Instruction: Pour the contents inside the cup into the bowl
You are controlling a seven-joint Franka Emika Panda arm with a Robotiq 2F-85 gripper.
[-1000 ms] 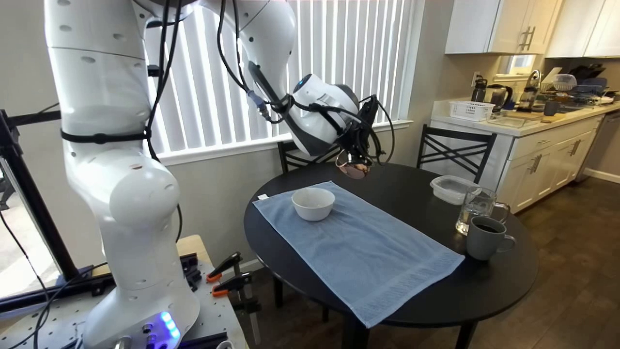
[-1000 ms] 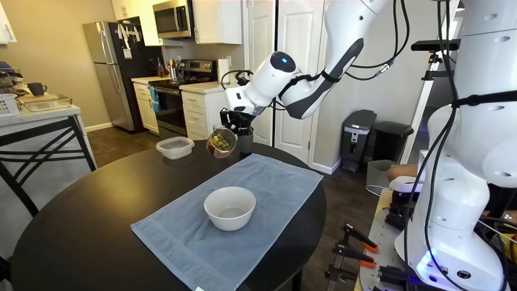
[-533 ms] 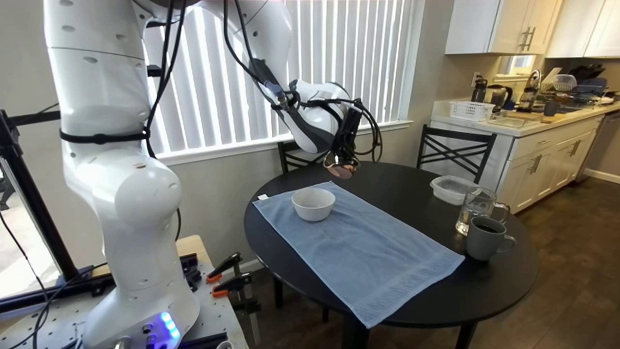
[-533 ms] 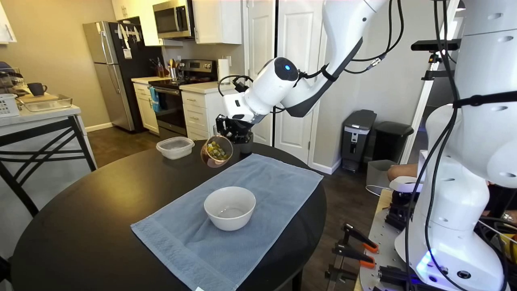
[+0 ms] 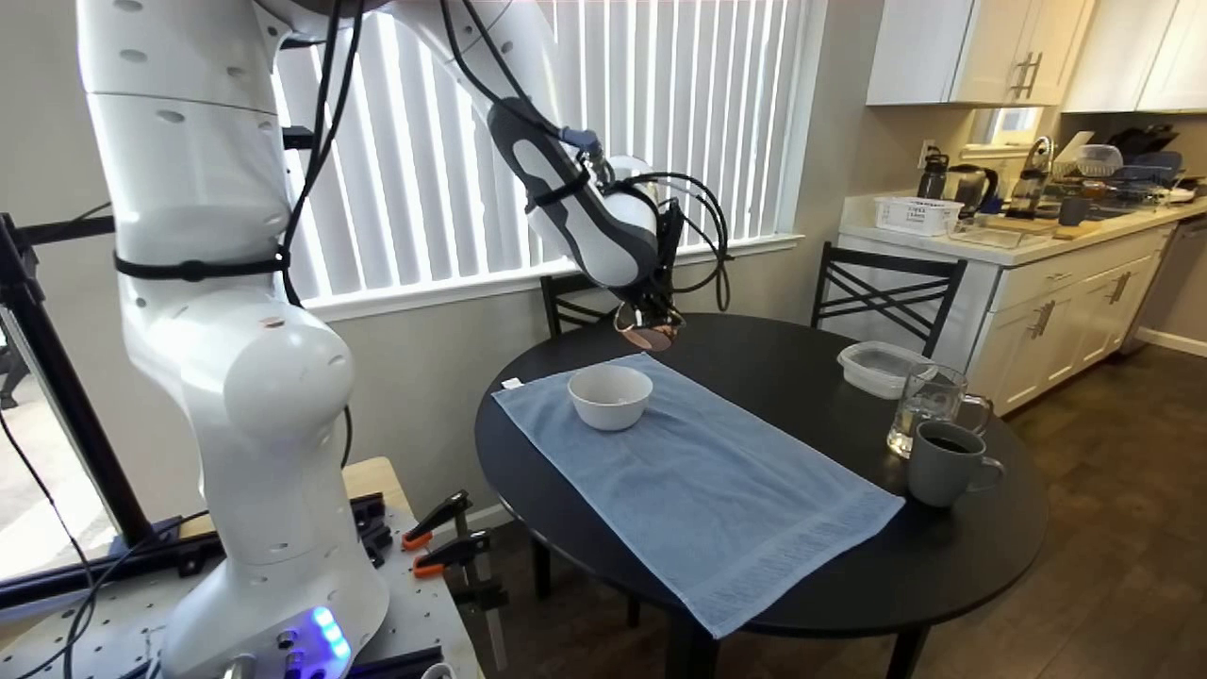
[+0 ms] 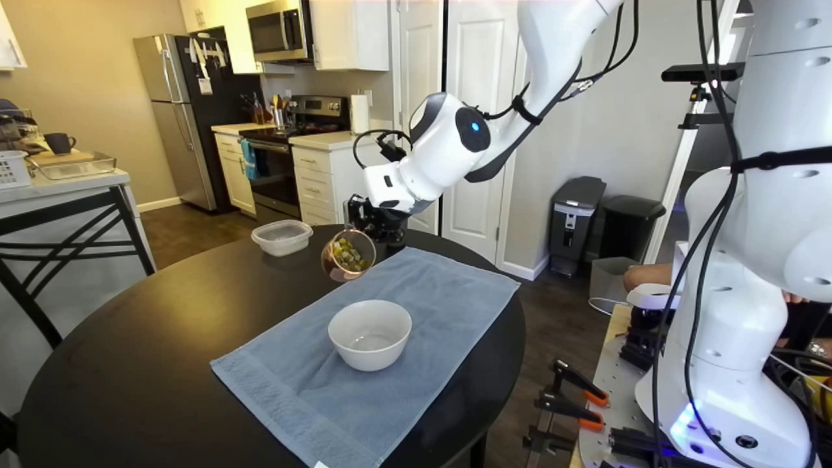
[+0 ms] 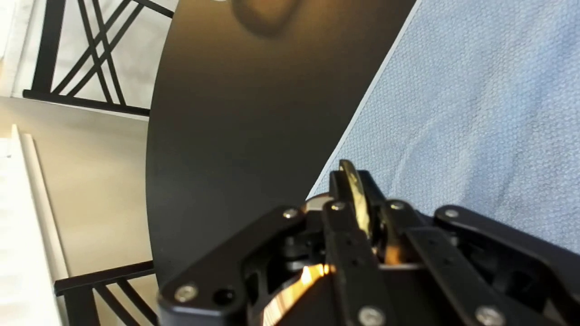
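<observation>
While the gripper pinches its brassy handle, the cup — shiny copper, tilted, with yellow-green chunks inside — hangs over the dark table, apart from the white bowl.

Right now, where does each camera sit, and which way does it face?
In an exterior view, from beside the round black table, it faces vertical blinds; the white arm shows, top cut off.
In an exterior view, also tableside, it faces the refrigerator and stove; the arm shows at picture right.
Wrist view: on the wrist, looking past the gripper, the only robot part showing, at the table and blue towel.
Both exterior views, from roughly opposite sides, share the white bowl on the towel and the tilted copper cup.
</observation>
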